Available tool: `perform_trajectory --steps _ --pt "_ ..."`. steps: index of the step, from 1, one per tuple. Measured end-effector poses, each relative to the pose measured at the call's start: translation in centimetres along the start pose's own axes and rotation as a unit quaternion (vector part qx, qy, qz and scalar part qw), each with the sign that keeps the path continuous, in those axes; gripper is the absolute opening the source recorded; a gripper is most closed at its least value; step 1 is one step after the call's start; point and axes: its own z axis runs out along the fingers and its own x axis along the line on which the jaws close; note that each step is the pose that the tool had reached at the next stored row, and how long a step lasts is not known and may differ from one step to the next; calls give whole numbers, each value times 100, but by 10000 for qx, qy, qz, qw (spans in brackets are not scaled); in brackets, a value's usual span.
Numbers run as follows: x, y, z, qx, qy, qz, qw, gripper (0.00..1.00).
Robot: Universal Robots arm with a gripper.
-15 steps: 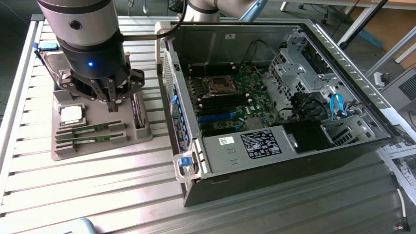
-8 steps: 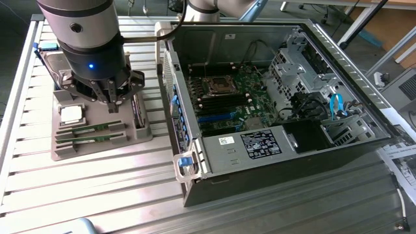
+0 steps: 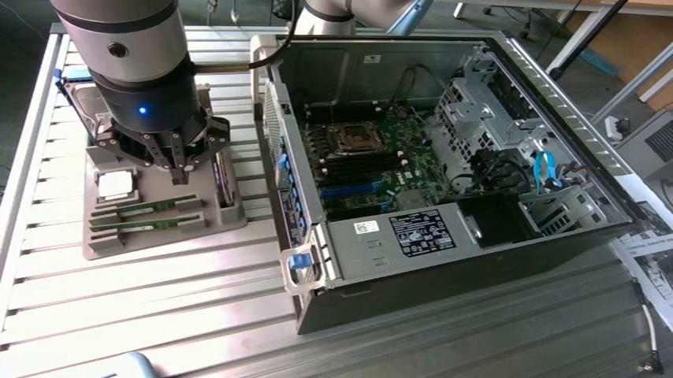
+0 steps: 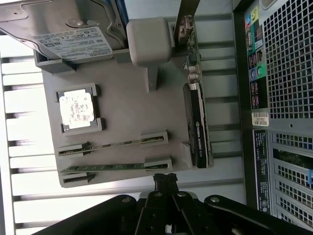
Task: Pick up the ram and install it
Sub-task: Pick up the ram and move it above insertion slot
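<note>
Two sticks stand on edge in the grey holder (image 4: 127, 117) on the tabletop (image 3: 158, 307); the ram (image 4: 117, 167) is one of them. The gripper (image 4: 166, 183) hangs above the holder, fingers together, holding nothing. For a good pick, I think the jaws should part and straddle the thin edge squarely, at its middle.

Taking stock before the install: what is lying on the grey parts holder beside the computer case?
A processor chip, two ram sticks in slots, a graphics card on edge and a hard drive. The holder surface beneath the drive is covered.
</note>
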Motion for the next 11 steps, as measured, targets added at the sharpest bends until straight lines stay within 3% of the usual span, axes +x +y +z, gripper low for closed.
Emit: perform_trajectory --steps 11 --pt "50 -5 32 1 1 0 10000 11"
